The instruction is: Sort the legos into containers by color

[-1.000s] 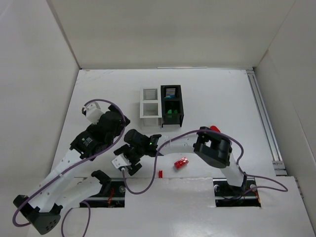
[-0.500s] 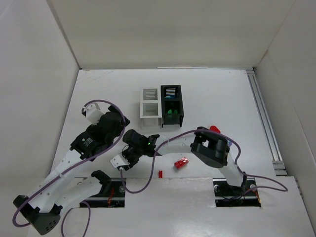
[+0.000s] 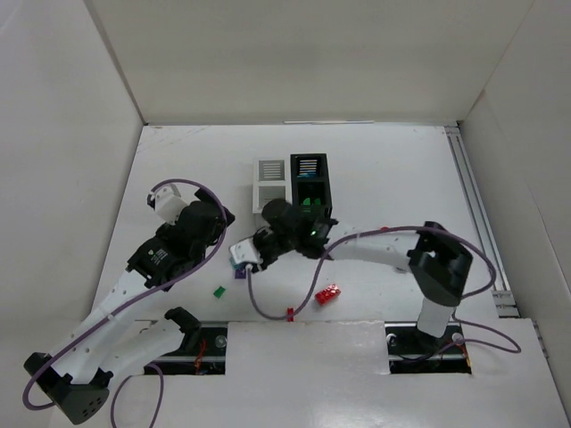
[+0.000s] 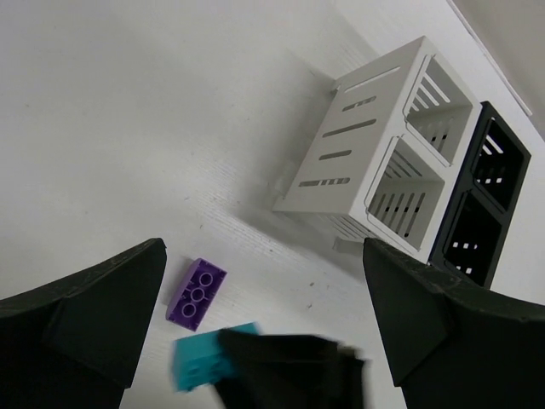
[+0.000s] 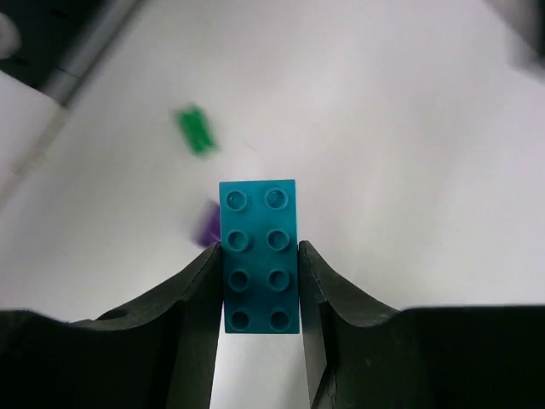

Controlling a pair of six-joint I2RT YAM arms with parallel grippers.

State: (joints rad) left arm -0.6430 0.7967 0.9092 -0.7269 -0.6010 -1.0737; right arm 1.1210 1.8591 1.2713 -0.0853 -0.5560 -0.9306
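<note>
Teal lego (image 5: 259, 256) in right pincer (image 5: 259, 260) moved nearer white bin (image 3: 270, 184).

The white counter (image 3: 393, 169) carries a white bin (image 3: 270, 185) and a black bin (image 3: 310, 189), set side by side and touching, toward its far middle. Loose pieces lie nearer the arms. A green brick (image 3: 218, 291) is at the left, with a purple brick (image 4: 197, 292) studs down beyond it. A red brick (image 3: 327, 293) lies further right, and a small red piece (image 3: 290, 313) sits at the near edge.
</note>
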